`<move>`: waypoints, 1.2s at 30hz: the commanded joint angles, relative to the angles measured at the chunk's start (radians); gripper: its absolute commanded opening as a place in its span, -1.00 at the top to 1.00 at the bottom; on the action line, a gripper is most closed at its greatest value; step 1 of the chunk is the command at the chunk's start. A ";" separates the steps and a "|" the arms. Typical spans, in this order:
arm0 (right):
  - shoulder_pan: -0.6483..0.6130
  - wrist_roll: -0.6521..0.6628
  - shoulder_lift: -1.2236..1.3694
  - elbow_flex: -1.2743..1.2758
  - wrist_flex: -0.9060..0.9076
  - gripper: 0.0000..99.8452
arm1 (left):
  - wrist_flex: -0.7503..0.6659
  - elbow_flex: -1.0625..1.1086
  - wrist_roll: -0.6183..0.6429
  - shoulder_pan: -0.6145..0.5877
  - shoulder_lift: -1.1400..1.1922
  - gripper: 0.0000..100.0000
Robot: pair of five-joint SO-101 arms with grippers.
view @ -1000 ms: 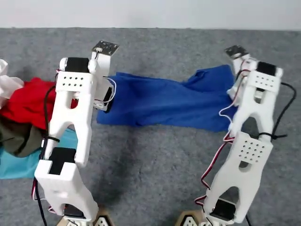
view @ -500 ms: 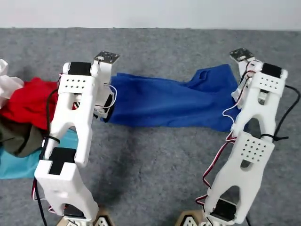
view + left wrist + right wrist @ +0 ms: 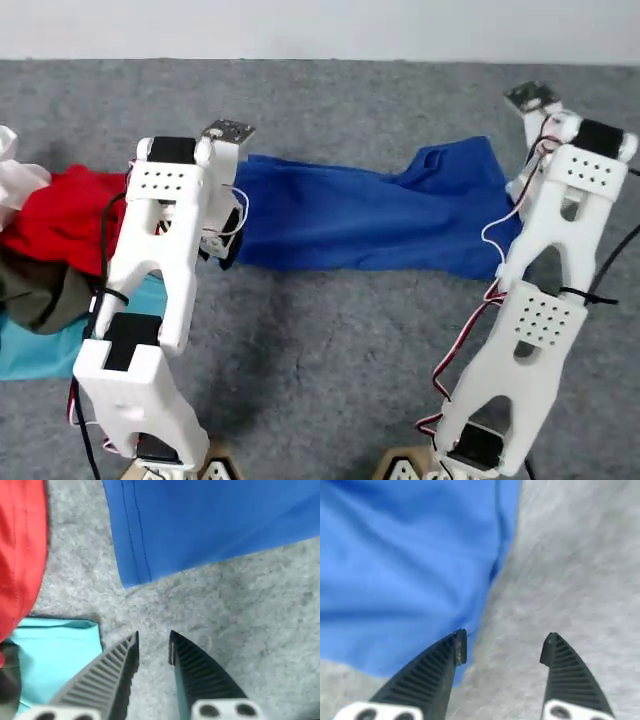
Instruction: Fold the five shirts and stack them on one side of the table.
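Blue shirt (image 3: 360, 215) lies across the grey felt table (image 3: 320, 370), bare felt in front. The left gripper (image 3: 152, 642), narrowly parted and empty, hangs off its hemmed corner; the right gripper (image 3: 504, 650) gapes wide over the opposite edge.

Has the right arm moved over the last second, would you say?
Yes: the right arm shifted rightward, uncovering more of the blue shirt's right end.
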 commanded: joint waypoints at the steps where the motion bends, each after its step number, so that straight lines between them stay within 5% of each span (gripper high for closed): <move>1: 0.013 0.038 -0.119 0.212 0.042 0.52 | 0.021 0.031 -0.014 0.011 -0.046 0.79; 7: 0.008 0.035 -0.180 0.353 0.022 0.67 | 0.021 0.041 -0.014 0.011 -0.046 0.79; 27: -0.008 0.043 0.015 0.353 -0.157 0.61 | 0.021 0.041 -0.014 0.011 -0.048 0.80; 32: -0.053 0.037 0.008 0.353 -0.159 0.97 | 0.021 0.041 -0.014 0.011 -0.046 0.80; 36: -0.071 0.037 0.008 0.353 -0.151 0.98 | 0.021 0.041 -0.014 0.011 -0.046 0.80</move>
